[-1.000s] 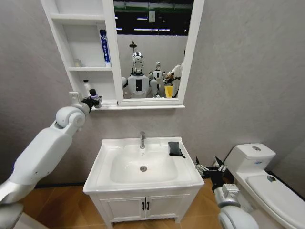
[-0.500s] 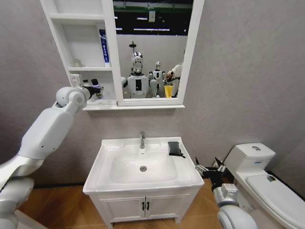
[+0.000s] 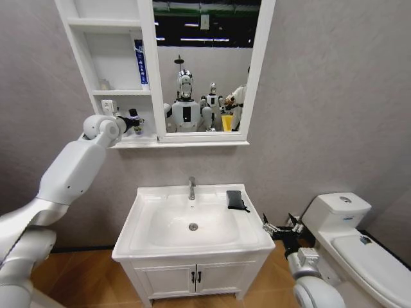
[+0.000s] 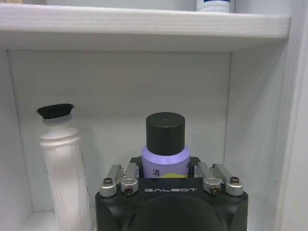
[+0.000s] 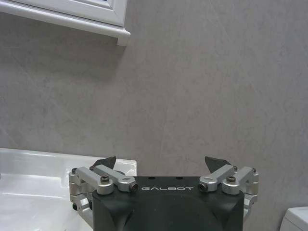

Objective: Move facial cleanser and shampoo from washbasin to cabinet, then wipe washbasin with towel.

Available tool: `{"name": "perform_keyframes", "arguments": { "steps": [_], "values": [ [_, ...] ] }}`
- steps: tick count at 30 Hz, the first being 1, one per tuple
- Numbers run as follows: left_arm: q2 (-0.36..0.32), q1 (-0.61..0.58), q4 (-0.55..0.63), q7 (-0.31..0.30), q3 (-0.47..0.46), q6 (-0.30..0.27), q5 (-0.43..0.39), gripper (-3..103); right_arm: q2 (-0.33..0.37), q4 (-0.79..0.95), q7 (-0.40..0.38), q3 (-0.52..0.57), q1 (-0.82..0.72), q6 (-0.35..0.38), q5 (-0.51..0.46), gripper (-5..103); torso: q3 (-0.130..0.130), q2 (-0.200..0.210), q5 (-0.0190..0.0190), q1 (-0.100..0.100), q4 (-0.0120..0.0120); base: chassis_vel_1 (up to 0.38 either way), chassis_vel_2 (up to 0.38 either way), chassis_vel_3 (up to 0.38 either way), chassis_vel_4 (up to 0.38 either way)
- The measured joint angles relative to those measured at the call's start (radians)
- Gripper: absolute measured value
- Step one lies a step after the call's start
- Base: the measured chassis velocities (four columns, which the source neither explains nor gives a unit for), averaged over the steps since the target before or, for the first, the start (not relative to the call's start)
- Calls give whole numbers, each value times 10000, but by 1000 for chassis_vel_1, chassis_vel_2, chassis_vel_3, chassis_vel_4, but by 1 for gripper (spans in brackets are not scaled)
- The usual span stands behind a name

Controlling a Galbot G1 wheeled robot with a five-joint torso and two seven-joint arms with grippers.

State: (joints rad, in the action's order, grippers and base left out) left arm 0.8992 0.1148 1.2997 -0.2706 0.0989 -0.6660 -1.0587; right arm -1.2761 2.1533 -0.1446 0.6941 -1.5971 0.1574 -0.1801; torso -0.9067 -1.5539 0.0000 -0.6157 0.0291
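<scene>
My left gripper (image 3: 133, 121) reaches into the lowest shelf of the white wall cabinet (image 3: 106, 64). It is shut on the shampoo (image 4: 165, 153), a lavender bottle with a black cap, held upright between the jaws. The facial cleanser (image 4: 62, 168), a white tube with a black cap, stands beside it on the same shelf. On the washbasin (image 3: 138, 224) the folded dark towel (image 3: 236, 199) lies at the back right, near the chrome tap (image 3: 191, 188). My right gripper (image 3: 282, 226) hangs open, low to the right of the basin, with nothing between its fingers (image 5: 106, 162).
A blue and white tube (image 3: 139, 62) stands on the middle shelf, against the mirror frame. The shelf board (image 4: 144, 26) sits close above the held bottle. A white toilet (image 3: 347, 237) is at the right, and a two-door cupboard (image 3: 192, 279) stands under the basin.
The left arm has risen and carried the shampoo bottle to the right, deeper into the lowest cabinet shelf. The right arm, the towel and the basin are as before.
</scene>
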Motion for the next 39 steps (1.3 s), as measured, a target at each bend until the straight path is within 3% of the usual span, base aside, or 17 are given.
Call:
{"name": "perform_keyframes", "arguments": {
  "steps": [12,14,16,18,19,23,25,27,28,30,34,39],
  "values": [
    [124,-128,-413,72,28,323,378,41,155,108,-38,116,28,11,-196,100,0,0,0,-1,1,0,0,0,0],
    [74,-204,-401,68,-6,463,417,49,228,124,-39,157,23,19,-251,100,0,-1,0,0,-1,0,0,0,0],
    [63,-228,-409,68,-26,503,424,49,248,129,-39,169,20,21,-264,100,0,0,-2,0,-2,0,0,0,0],
    [62,-271,-462,67,-92,558,483,60,264,156,-40,209,-10,21,-280,100,0,0,-1,0,-2,0,0,0,0],
    [62,-271,-462,67,-92,558,483,60,264,156,-40,209,-10,21,-280,100,0,0,-1,0,-2,0,0,0,0],
    [47,-380,-331,82,-141,606,507,82,236,266,-52,219,-45,21,-277,100,0,0,-1,0,0,0,0,0,0],
    [40,-420,-260,65,-179,623,506,82,226,287,-57,215,-46,21,-272,100,0,-1,-1,0,1,0,0,0,0],
    [-31,-565,-42,-12,-313,639,493,93,190,334,-64,200,-74,22,-239,100,0,-1,0,0,2,0,0,0,0],
    [-31,-565,-42,-12,-313,639,493,93,190,334,-64,200,-74,22,-239,100,0,-1,0,0,2,0,0,0,0],
    [-343,-1103,687,-368,-656,678,351,99,144,400,-67,165,-139,25,-185,100,0,-1,0,0,2,0,0,0,0],
    [-773,-1912,1708,-763,-1080,685,165,100,124,449,-71,124,-156,40,-133,100,1,-1,-2,0,2,0,0,0,0],
    [-1900,-4210,4654,-2135,-2263,832,-471,100,73,568,-167,29,-134,123,-90,100,2,-1,1,0,-5,0,0,0,0]
  ]
}}
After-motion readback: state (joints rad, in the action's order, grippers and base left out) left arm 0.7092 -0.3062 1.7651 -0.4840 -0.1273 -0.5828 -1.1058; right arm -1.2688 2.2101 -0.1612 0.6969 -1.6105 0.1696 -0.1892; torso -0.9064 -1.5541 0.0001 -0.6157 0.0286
